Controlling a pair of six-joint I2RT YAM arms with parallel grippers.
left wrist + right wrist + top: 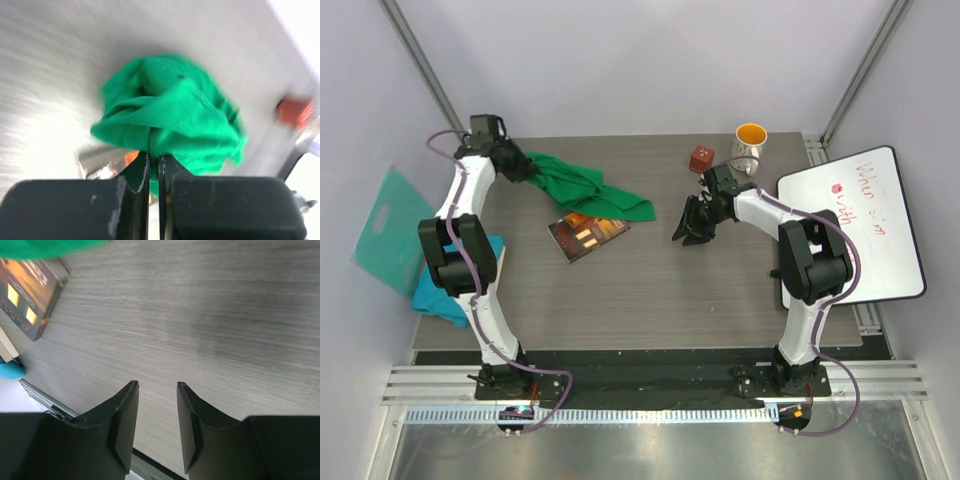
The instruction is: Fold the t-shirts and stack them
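Note:
The bright green t-shirt [582, 190] lies crumpled at the back left of the table, and its edge shows in the right wrist view [45, 246]. My left gripper [523, 166] is shut on a fold at the shirt's left end; in its own view the jaws [154, 157] pinch green cloth [170, 120]. The teal-blue t-shirt [438, 296] lies bunched at the table's left edge, partly hidden by the left arm. My right gripper [691, 227] hangs open over bare table right of centre, with nothing between its fingers [157, 386].
A dark book [588, 233] lies just in front of the green shirt. At the back right stand a red block [702, 158] and a mug [750, 145]. A whiteboard [855, 225] lies on the right edge. A flat teal board [385, 230] lies off the left edge.

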